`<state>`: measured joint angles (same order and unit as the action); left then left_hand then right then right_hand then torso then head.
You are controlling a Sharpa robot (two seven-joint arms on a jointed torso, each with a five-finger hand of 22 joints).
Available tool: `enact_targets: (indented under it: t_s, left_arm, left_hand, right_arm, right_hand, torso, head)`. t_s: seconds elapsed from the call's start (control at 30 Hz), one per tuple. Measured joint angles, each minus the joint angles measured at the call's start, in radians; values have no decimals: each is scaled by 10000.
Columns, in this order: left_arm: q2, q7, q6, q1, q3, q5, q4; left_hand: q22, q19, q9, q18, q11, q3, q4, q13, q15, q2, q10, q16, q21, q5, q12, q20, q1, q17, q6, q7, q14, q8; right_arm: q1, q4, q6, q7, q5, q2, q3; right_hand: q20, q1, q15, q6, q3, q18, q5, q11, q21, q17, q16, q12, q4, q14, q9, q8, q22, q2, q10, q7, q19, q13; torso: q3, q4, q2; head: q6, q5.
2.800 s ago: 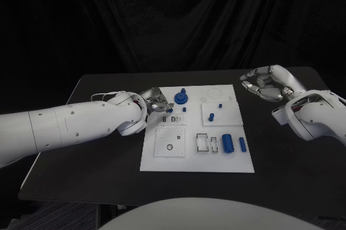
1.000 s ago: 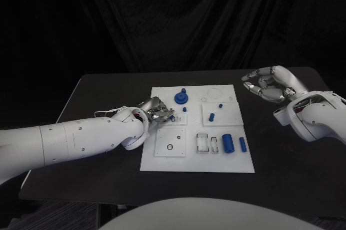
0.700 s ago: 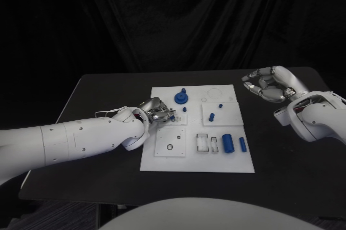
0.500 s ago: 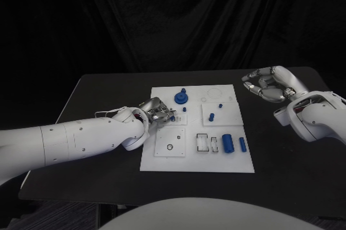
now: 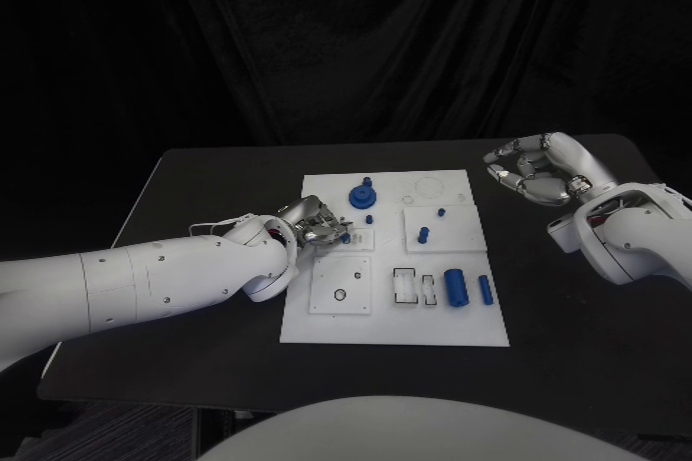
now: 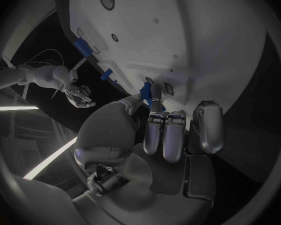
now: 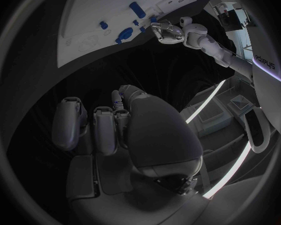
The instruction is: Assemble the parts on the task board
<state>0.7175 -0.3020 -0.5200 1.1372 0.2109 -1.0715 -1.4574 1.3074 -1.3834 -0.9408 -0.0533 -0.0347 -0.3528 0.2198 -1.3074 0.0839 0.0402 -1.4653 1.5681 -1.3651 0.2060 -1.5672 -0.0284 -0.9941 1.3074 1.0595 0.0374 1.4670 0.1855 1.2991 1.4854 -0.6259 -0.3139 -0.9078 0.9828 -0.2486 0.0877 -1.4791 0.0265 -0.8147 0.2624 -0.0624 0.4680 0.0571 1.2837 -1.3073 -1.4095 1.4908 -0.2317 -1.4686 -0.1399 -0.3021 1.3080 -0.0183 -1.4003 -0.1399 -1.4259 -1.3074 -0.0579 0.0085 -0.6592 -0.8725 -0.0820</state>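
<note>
Apparently to seat it, the left hand [image 5: 320, 224] pinches a small blue part [image 6: 145, 91] over the task board [image 5: 392, 321] at centre-left; the right hand [image 5: 537, 168], upper right, curls empty.

**Layout of board, parts and hands**

The task board [image 5: 392, 326] is set at the middle of the table [image 5: 188, 341]. At its far edge a round part [image 5: 362, 195] is placed; two long parts [image 5: 454, 287] are laid side by side nearer the right edge. The left hand [image 5: 316, 224] is held over the board's left edge, a small part [image 6: 145, 91] being pinched there. The right hand [image 5: 535, 168] is kept well apart, off the board's far right corner
</note>
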Motion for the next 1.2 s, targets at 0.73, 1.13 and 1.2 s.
enact_targets:
  t_s: [0.73, 1.13, 1.2]
  left_arm:
    - [63, 6, 95, -3, -6, -8, 9]
    - [338, 192, -115, -20, 9, -9, -295]
    - [468, 202, -200, 7, 11, -9, -496]
  left_hand:
    - [-1, 0, 1, 0, 0, 2521, 724, 0, 0, -659, 0, -39, 185, -627, 0, 0, 1511, 0, 182, 35, 0, -298]
    - [-1, -133, -925, -90, 0, 2950, 660, 0, 0, -919, 0, -39, 60, 718, 0, 56, 389, 0, 232, -87, 0, 126]
    - [-1, -236, -1139, -89, 0, 2988, 644, 0, 4, -864, 0, -39, -35, 768, 0, 88, 37, -1, 137, -102, -5, 178]
  right_arm:
    - [-17, -4, -15, 7, 0, -5, 0]
    - [-19, 14, -31, 11, -1, 53, 0]
    - [-19, 14, -39, 15, -1, 56, 0]
  right_hand:
    - [0, 0, 0, 0, 29, 0, 108, 0, 0, 0, 0, 0, 29, 0, 10, 0, -2, 0, 0, 0, 0, 0]
    - [0, -43, 0, 0, 30, 0, 108, -1, 0, 0, 0, 0, 27, 0, 10, 0, -3, -43, 0, 0, 0, 0]
    - [0, -43, 0, 0, 57, 0, 108, -1, 0, 0, 0, 0, 1, 0, 19, 0, -3, -43, 0, 0, 0, 0]
  torso:
    - [-7, 4, 6]
    - [-7, 7, -7]
    - [-7, 7, -8]
  head:
    - [1, 32]
    - [0, 44]
    - [0, 36]
